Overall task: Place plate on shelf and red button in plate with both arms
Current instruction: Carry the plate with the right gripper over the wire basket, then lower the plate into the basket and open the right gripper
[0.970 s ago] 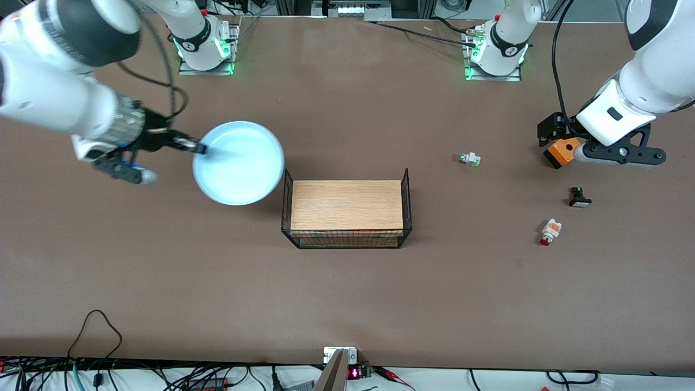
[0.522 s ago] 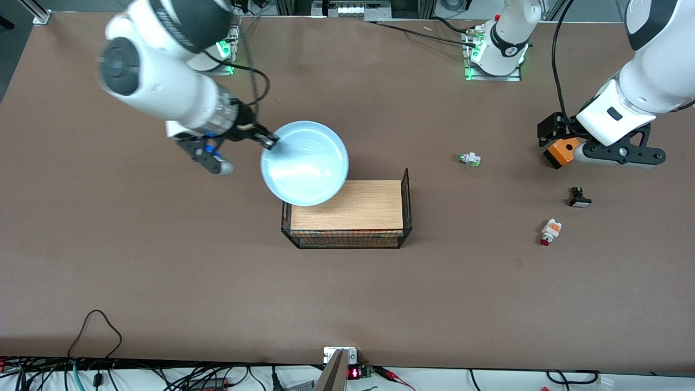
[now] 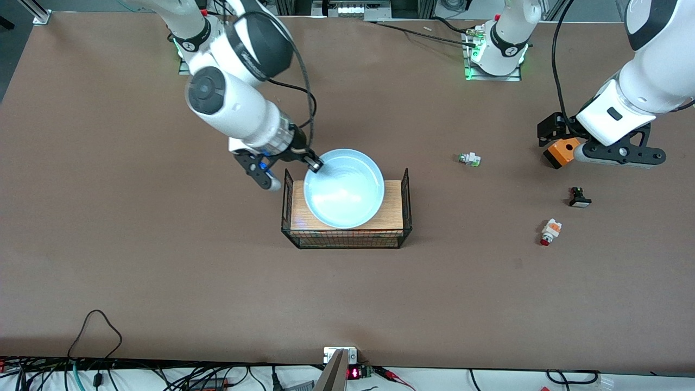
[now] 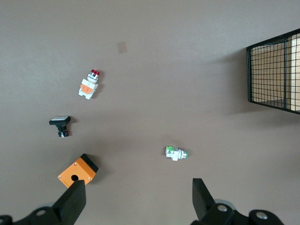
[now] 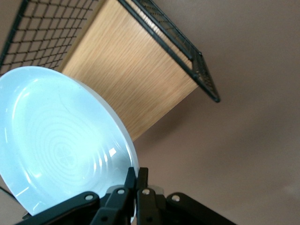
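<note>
The pale blue plate (image 3: pixel 343 188) hangs tilted over the wooden top of the wire basket (image 3: pixel 347 240). My right gripper (image 3: pixel 315 164) is shut on the plate's rim at the edge toward the right arm's base. The right wrist view shows the fingers (image 5: pixel 132 179) pinching the rim of the plate (image 5: pixel 61 150) above the basket's wood (image 5: pixel 136 79). The red button (image 3: pixel 548 232) lies on the table at the left arm's end, and shows in the left wrist view (image 4: pixel 88 85). My left gripper (image 3: pixel 551 133) is open and empty (image 4: pixel 138 197), and waits in the air over an orange box.
An orange box (image 3: pixel 562 152) lies under the left gripper. A black button with a white cap (image 3: pixel 579 197) lies between it and the red button. A white button with a green tip (image 3: pixel 469 159) lies between the basket and the left gripper.
My right arm has swung the plate from the right arm's end of the table to over the basket. The left arm has not moved.
</note>
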You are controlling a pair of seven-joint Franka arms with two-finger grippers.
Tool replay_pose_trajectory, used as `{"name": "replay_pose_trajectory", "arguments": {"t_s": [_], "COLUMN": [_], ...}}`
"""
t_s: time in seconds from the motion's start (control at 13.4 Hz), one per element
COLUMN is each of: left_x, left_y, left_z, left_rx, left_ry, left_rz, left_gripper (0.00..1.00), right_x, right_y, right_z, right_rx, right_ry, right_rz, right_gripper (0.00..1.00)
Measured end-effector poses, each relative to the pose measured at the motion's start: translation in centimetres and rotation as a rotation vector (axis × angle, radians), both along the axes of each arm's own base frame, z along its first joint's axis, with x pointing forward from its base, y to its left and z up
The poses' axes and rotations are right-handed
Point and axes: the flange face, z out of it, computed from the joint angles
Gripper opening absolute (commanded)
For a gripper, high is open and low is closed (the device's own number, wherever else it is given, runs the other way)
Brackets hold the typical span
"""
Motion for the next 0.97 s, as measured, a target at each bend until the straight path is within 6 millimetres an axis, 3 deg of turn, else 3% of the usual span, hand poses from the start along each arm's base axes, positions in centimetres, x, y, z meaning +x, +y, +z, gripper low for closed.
{"name": "replay_pose_trajectory", "arguments": {"t_s": [0.75, 0.82, 0.97], "left_x": [0.0, 0.0, 0.0], "left_y": [0.0, 0.0, 0.0], "left_z": [0.0, 0.0, 0.0], "left_rx": [0.000, 0.000, 0.000], "left_ry": [0.000, 0.000, 0.000], "left_rz": [-0.001, -0.001, -0.001], "left_gripper": [1.00, 1.00, 1.00], "right_x": [1.2, 1.4, 1.9], "right_y": [-0.5, -0.7, -1.3], "right_z": [-4.8, -5.2, -6.0], "right_rx": [-0.032, -0.035, -0.042], "right_ry": [0.020, 0.018, 0.014], "right_rz": [0.011, 0.019, 0.012], "right_gripper": [0.00, 0.09, 0.65]}}
